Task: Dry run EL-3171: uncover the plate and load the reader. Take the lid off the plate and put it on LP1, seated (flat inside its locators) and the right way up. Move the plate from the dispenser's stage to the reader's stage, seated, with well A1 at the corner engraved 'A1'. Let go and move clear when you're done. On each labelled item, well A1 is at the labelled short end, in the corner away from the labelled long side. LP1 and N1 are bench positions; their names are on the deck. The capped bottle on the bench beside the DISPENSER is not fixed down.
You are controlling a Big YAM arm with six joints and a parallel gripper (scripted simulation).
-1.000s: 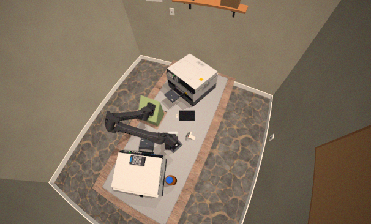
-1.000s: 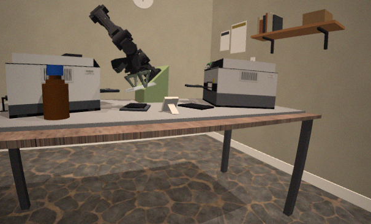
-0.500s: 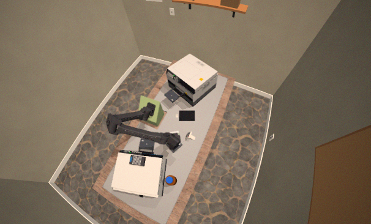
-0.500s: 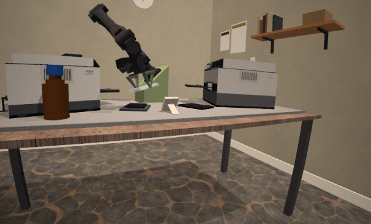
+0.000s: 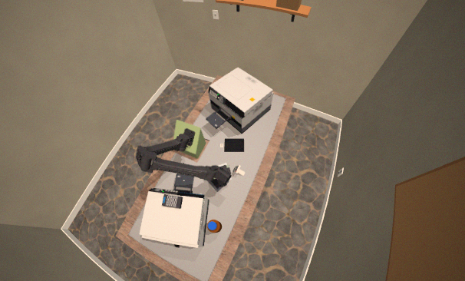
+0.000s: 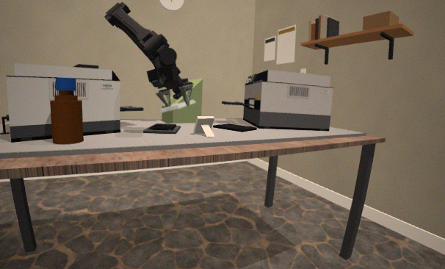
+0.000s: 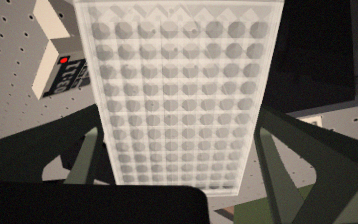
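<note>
Gripper (image 5: pixel 225 177) (image 6: pixel 177 106) (image 7: pixel 178 112) is closed on the plate (image 5: pixel 222 165) (image 6: pixel 176 106) (image 7: pixel 177 100), a finger on each long side. Plate's up off the desk (image 5: pixel 248 157) (image 6: pixel 277 137) (image 7: pixel 10 60), tilted, right end higher in exterior. Can't tell if the lid's on it. Reader's stage (image 5: pixel 216 120) (image 6: pixel 231 103), upper middle in top view, has no plate. Bottle (image 5: pixel 214 226) (image 6: pixel 67 119) upright beside the dispenser (image 5: pixel 173 223) (image 6: pixel 101 99), lower middle in top view.

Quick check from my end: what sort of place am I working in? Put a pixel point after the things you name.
Probably a lab room, or a mock-up of one: two boxy bench instruments (image 5: pixel 173 219) (image 5: pixel 240 90) (image 6: pixel 62 106) (image 6: pixel 296 103), a clear many-welled plate (image 7: pixel 180 100) between the gripper's fingers, and a capped brown bottle (image 5: pixel 217 227) (image 6: pixel 67 121).
</note>
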